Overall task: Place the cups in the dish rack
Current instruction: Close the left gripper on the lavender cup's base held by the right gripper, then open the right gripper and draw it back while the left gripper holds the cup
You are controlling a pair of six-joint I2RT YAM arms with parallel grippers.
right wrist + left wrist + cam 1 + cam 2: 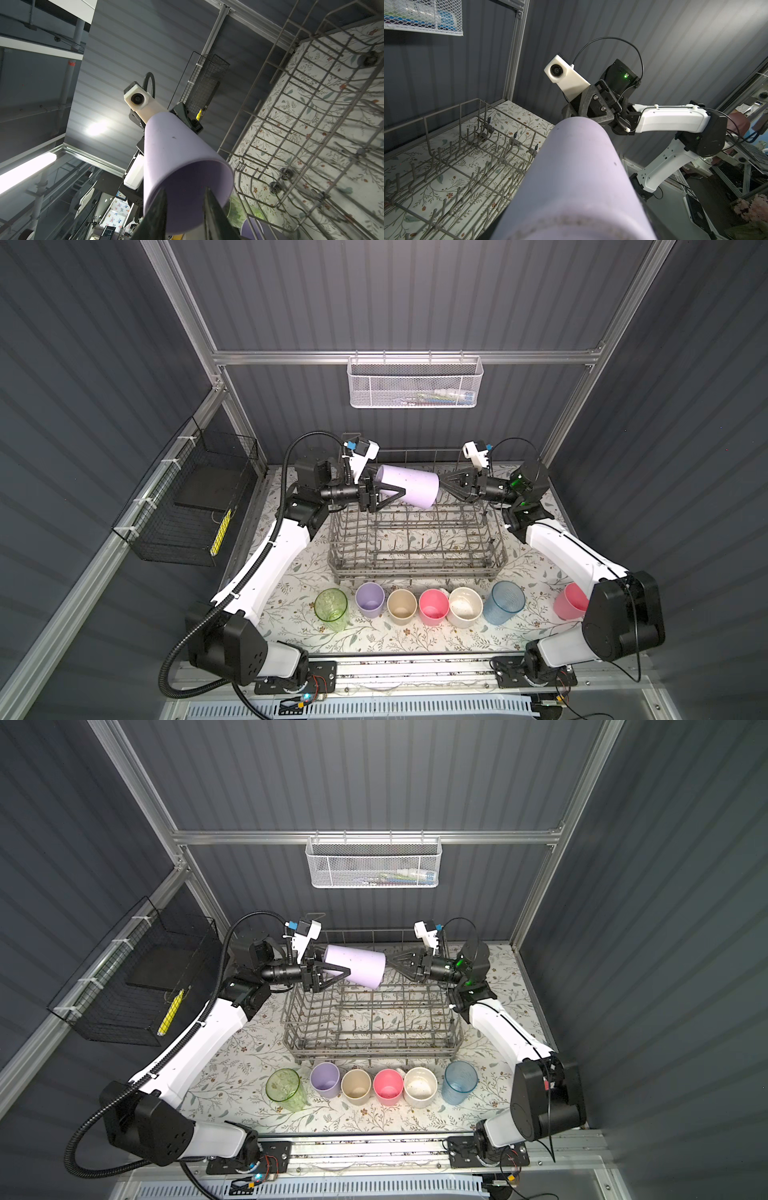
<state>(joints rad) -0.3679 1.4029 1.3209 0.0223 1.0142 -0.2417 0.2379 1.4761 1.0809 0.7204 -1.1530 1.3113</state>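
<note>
A lilac cup (pixel 409 486) lies on its side in the air over the back of the grey wire dish rack (pixel 419 562). My left gripper (pixel 395 489) is shut on its base end. My right gripper (pixel 442 485) is at the cup's mouth with its jaws apart; in the right wrist view its fingertips (pixel 164 193) sit just at the rim, gripping nothing. In front of the rack stand green (pixel 331 609), lilac (pixel 370 599), beige (pixel 401 610), pink (pixel 434 607), cream (pixel 465 607) and blue (pixel 504 602) cups. Another pink cup (pixel 570 606) is half hidden behind the right arm.
A white mesh basket (pixel 415 383) hangs on the back wall. A black wire basket (pixel 187 506) hangs on the left wall. The rack's upright tines stand beneath the held cup. Both arms reach in from the front corners along the rack's sides.
</note>
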